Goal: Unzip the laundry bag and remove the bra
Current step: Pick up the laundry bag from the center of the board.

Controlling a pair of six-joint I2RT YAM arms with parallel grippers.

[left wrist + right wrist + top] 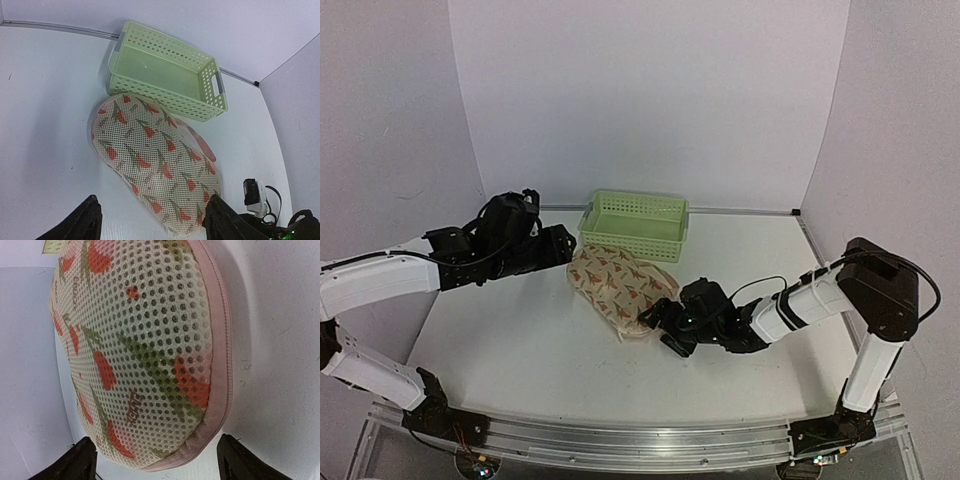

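Note:
The laundry bag (620, 282) is a cream mesh pouch with red-brown leaf sprigs and pink edging. It lies closed on the table in front of the green basket. It also shows in the left wrist view (155, 162) and fills the right wrist view (140, 355). My left gripper (565, 245) is open just left of the bag's far end, above the table; the left wrist view (152, 225) looks along the bag. My right gripper (655, 322) is open right at the bag's near end; in the right wrist view (155, 467) the fingertips straddle its pink edge. The bra is hidden.
A light-green perforated basket (635, 224) stands empty behind the bag, touching or nearly touching it, and shows in the left wrist view (165, 70). White walls enclose the table on three sides. The right arm's cable (760, 285) loops above the table.

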